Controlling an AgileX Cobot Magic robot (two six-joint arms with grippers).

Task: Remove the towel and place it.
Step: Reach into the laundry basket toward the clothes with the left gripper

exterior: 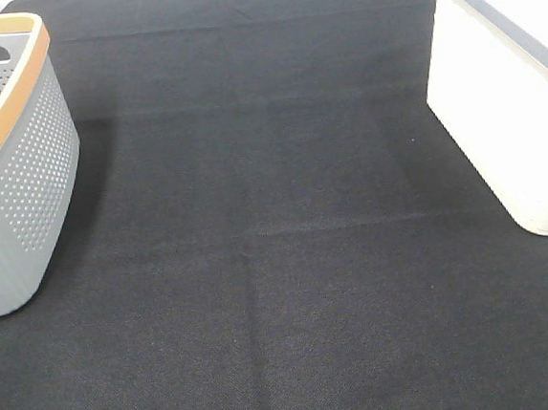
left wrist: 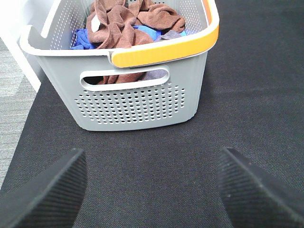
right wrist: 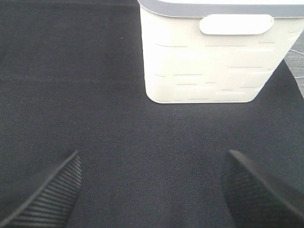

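Note:
A grey perforated basket [left wrist: 142, 102] with an orange handle stands at the left table edge and also shows in the exterior high view [exterior: 22, 179]. Crumpled reddish-brown cloth lies on top inside it: one heap with a white label [left wrist: 109, 28] and another behind it [left wrist: 159, 18]. One of them is the towel; I cannot tell which. Blue [left wrist: 80, 40] and grey cloths lie among them. My left gripper [left wrist: 152, 190] is open and empty, high over the mat, short of the basket. My right gripper [right wrist: 152, 190] is open and empty, facing the white bin.
A white plastic bin [right wrist: 209, 61] with a grey rim stands at the right of the table, also in the exterior high view [exterior: 506, 108]. A black woven mat [exterior: 279, 262] covers the table between basket and bin. Neither arm shows in the exterior high view.

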